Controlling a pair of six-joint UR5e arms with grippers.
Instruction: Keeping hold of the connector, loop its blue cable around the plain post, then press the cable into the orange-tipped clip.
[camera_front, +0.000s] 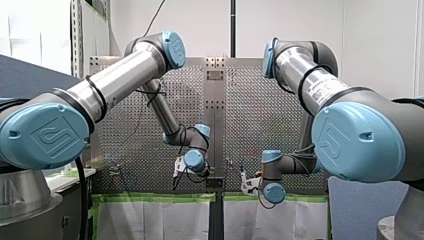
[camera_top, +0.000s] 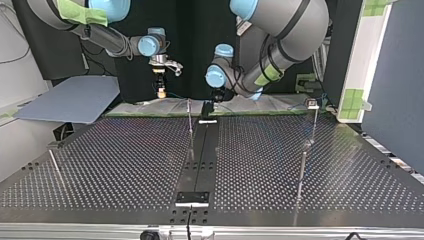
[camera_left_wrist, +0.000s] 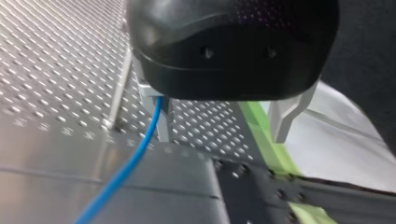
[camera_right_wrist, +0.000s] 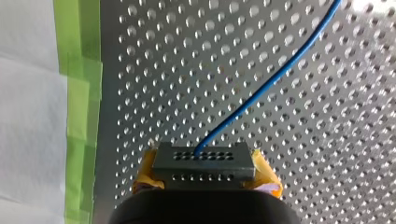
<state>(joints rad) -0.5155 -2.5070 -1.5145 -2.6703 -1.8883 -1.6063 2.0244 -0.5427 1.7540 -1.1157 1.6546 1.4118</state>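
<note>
My right gripper (camera_right_wrist: 204, 173) is shut with its yellow pads on a dark connector (camera_right_wrist: 204, 161) that has rows of small holes. A blue cable (camera_right_wrist: 266, 81) leaves the connector and runs away over the perforated table. In the left wrist view my left gripper (camera_left_wrist: 222, 139) stands open, its metal fingers (camera_left_wrist: 159, 119) wide apart just above the plate. The blue cable (camera_left_wrist: 135, 156) passes against one finger and nothing is held. A thin plain post (camera_left_wrist: 119, 88) rises just beyond that finger. In the top view my right gripper (camera_top: 161, 92) hangs left of my left gripper (camera_top: 207, 109), and a thin post (camera_top: 190, 125) stands between them.
Green tape (camera_left_wrist: 266, 140) and white sheeting (camera_right_wrist: 28, 116) line the table's edge under both grippers. More thin posts (camera_top: 302, 165) stand at the top view's right, one topped by a small clip (camera_top: 313, 103). A dark strip (camera_top: 200, 150) runs down the table's middle.
</note>
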